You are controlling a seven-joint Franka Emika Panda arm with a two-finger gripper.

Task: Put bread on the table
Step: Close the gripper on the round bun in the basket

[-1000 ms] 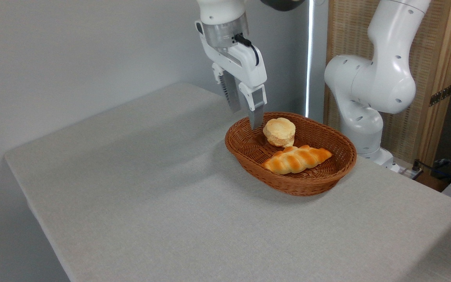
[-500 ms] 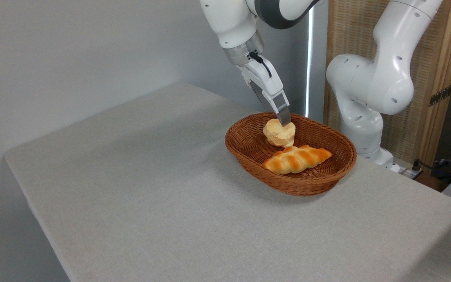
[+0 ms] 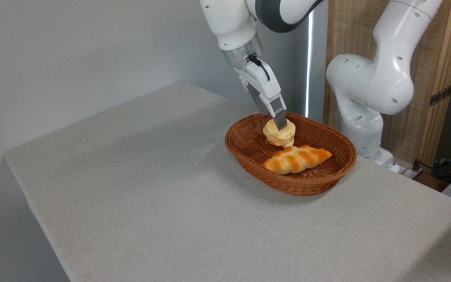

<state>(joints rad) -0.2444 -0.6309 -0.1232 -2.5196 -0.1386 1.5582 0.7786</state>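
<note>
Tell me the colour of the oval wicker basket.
Reddish-brown oval wicker basket, clearest in the fixed camera view.

Claw [image 3: 279, 122] tilted, fingertip on bread [image 3: 279, 134] in basket [image 3: 319, 178].

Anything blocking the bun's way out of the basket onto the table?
Only the brown wicker basket wall around the small round pale bun. The grey cloth-topped table left of it looks open; the gripper is already at the bun.

hand [image 3: 280, 124] swung from left of the bread [image 3: 279, 135] onto its top, fingers still open
</note>
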